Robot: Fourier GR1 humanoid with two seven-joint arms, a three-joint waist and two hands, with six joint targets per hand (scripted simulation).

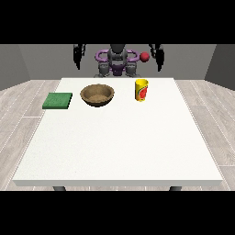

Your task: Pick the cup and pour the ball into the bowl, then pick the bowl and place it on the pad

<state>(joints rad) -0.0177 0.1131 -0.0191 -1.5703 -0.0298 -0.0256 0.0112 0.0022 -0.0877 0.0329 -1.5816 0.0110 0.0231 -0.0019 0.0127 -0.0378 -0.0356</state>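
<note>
A yellow cup (141,90) with a red mark stands upright at the table's far right part. A red ball (145,57) shows in the air above the cup, just left of the hand at the view's right (158,56). A brown wooden bowl (97,95) sits left of the cup, and a green pad (58,100) lies flat left of the bowl. Both hands are raised beside the robot's body, beyond the table's far edge. The hand at the view's left (79,55) and the other one hang with fingers pointing down and hold nothing.
The white table (119,147) stretches wide towards the camera in front of the three objects. A grey wooden floor surrounds it on both sides.
</note>
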